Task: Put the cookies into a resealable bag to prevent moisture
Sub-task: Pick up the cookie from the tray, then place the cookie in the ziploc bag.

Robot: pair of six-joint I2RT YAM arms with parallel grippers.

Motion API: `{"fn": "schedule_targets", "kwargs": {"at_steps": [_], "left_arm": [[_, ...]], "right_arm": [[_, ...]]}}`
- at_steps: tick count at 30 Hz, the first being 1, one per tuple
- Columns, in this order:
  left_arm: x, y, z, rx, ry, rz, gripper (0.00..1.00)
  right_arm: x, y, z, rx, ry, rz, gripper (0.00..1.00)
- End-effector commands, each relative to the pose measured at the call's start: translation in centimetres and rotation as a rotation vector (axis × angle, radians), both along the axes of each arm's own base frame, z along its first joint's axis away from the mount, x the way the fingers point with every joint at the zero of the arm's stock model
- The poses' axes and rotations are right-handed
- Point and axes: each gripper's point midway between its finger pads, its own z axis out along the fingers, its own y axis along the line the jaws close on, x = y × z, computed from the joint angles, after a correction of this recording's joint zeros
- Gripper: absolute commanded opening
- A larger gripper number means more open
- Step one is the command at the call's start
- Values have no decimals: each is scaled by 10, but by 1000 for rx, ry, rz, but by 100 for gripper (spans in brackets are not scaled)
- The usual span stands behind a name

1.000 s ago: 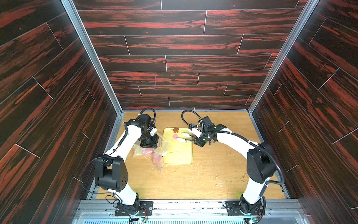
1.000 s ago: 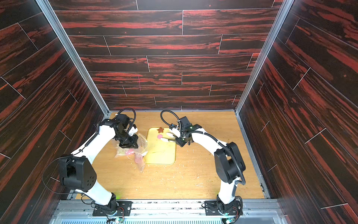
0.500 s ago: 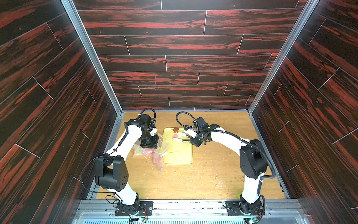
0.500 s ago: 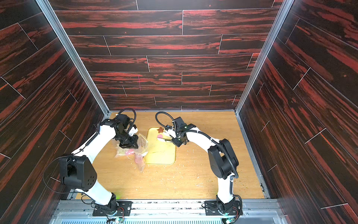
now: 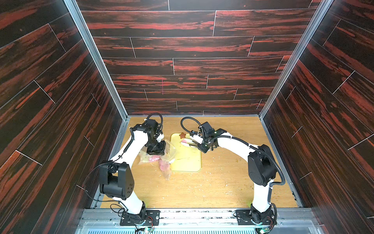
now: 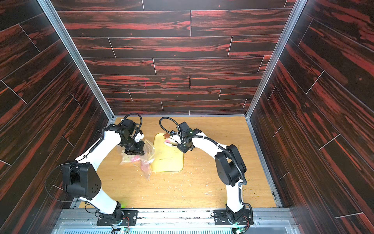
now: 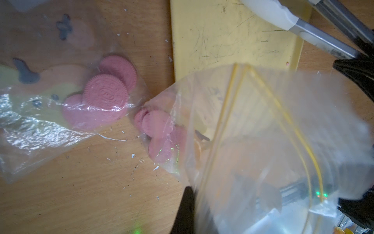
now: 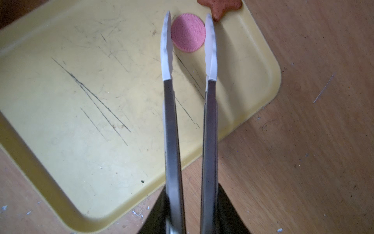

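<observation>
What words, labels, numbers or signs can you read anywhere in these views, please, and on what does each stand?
No text can be read.
The pink cookie on the yellow tray: embossed pattern, too fine to read.
The bagged cookies: embossed faces, blurred.
The clear bags: cartoon print only, no legible words.

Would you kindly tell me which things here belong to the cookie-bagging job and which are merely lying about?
In use: pink cookie, star cookie, yellow tray, tongs, open bag with cookies inside.
Lying about: second bag, more cookies inside, untouched; white crumbs on the table.
</observation>
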Motion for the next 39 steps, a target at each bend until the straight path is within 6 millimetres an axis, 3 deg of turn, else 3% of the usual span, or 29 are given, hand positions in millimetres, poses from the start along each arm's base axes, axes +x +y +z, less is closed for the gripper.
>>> {"fn": "schedule_targets", "kwargs": {"at_steps": [1, 10, 19, 24, 28, 32, 36, 39], "left_arm": [[-2, 1, 3, -2, 3, -12, 0], [-2, 1, 2, -3, 3, -11, 0], [-1, 1, 5, -2, -1, -11, 0], [0, 0, 8, -7, -8, -11, 0], [0, 1, 9, -5, -9, -11, 0], [0, 2, 11, 1, -17, -7, 0], [1, 2, 10, 1, -13, -8, 0], [0, 1, 9, -1, -10, -11, 0]], "right_arm": [[-4, 2, 19, 30, -23, 6, 33], [-31, 3, 89, 231, -111, 50, 33], [-99, 18, 166, 554, -103, 230, 33], [-121, 34, 160, 584, -32, 312, 34], [-121, 41, 145, 555, 16, 323, 38], [-121, 40, 150, 562, -8, 330, 44], [-110, 21, 161, 582, -58, 270, 44], [-87, -7, 156, 567, -88, 153, 44]]}}
